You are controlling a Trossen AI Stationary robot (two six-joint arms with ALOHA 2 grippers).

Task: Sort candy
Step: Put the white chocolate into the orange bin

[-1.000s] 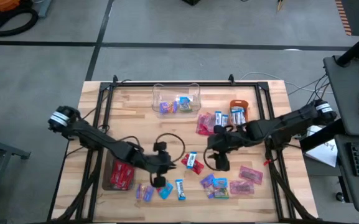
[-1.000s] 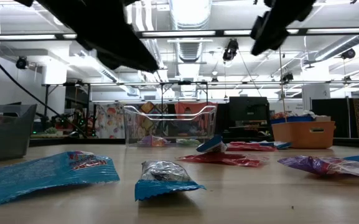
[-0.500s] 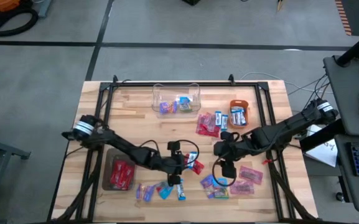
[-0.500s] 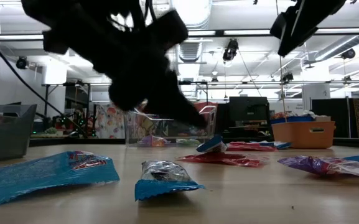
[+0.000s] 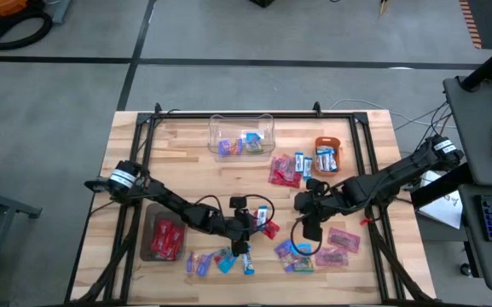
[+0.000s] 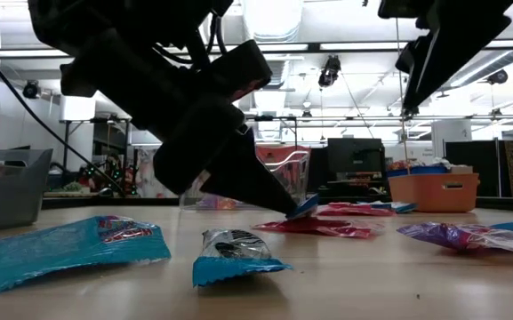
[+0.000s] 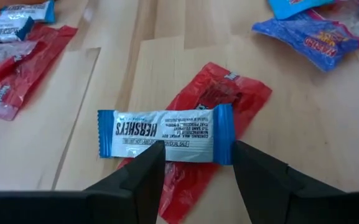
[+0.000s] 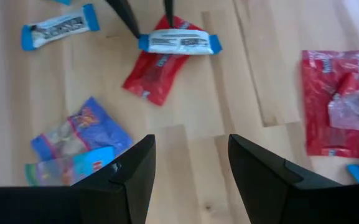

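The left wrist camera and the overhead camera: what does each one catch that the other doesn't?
Only the left wrist view shows the printing on the blue-and-white bar and the open left gripper straddling its end. Only the high view shows the clear box, orange bowl and open right gripper. Both show that bar lying on a red packet.

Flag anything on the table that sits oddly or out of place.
One oddity: a blue-and-white candy lies stacked across a red candy mid-table, between the open fingers of the left gripper. The other sweets lie flat, loosely scattered. The right gripper hovers open nearby.
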